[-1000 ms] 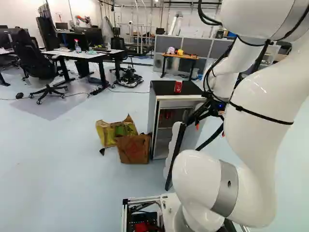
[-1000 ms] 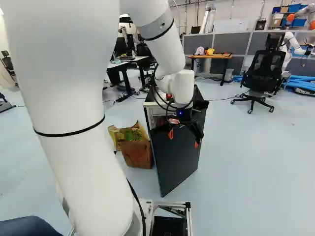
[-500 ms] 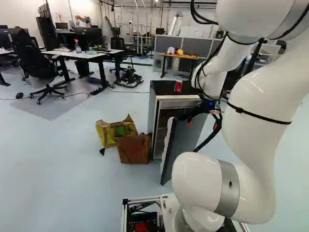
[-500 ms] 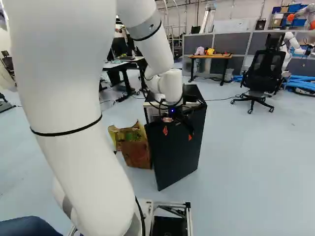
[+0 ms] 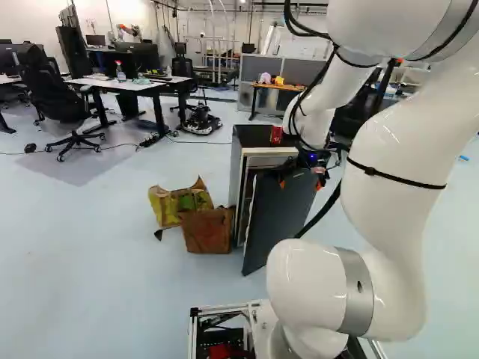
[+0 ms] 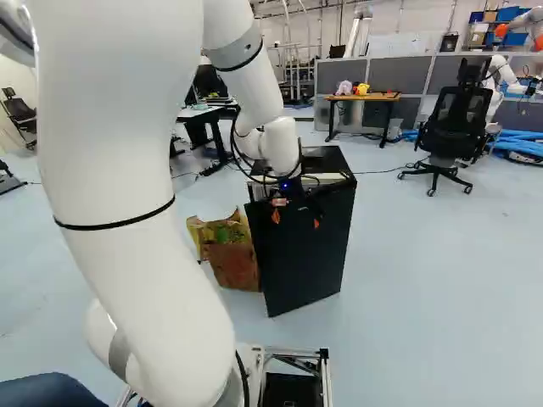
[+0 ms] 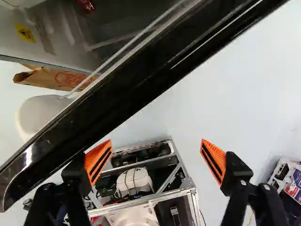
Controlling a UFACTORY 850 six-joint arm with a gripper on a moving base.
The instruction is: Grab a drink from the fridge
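On the lab floor (image 5: 97,247), bags (image 5: 206,230) slump beside the fridge (image 5: 251,136), a red can (image 5: 276,134) near its top's front edge; the door (image 5: 275,221), ajar, could swing shut if the gripper (image 7: 156,145), fingers spread wide beside it, presses its outer face.

a red can (image 5: 276,134) stands atop the fridge (image 5: 251,136), its dark door (image 5: 278,213) ajar.

Drink can (image 5: 276,134): red. Fridge (image 5: 251,136): black top, pale front frame. Fridge door (image 6: 301,254): black outer face. Gripper (image 6: 296,220): black; pads (image 7: 214,161): orange, black-striped. Arm (image 5: 397,157): white, grey-banded. Left bag (image 5: 163,206): yellow, green patches. Right bag (image 5: 206,230): brown. Floor (image 5: 97,247): pale blue.
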